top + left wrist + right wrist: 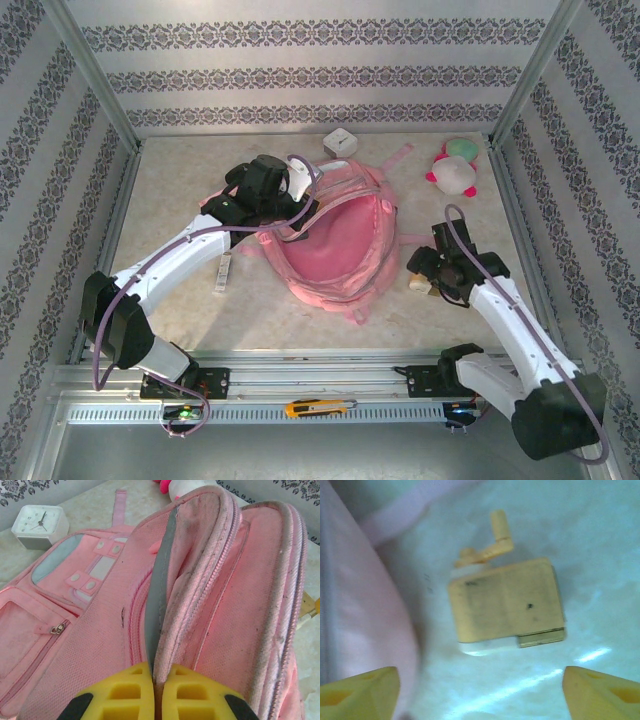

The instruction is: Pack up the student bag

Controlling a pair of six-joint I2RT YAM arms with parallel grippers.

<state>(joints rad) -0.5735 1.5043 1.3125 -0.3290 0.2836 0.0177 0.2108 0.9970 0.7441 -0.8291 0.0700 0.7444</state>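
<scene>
Risk at the pick: my right gripper (480,685) hangs with jaws wide over the wooden crank box (507,605). The box lies on the table just beside the student bag (335,255), whose wall is at 9 o'clock in the wrist view. I judge that the finger on that side could pinch fabric along with the box. The crank (500,527), pointing to 12 o'clock, could snag. My left gripper (157,680) is clamped on the zip rim (165,580); a slip there would let the mouth fall shut. The bag lies at table centre, mouth gaping upward, pocket face toward 12 o'clock. Its long axis seems to run roughly 12 to 6 o'clock.
</scene>
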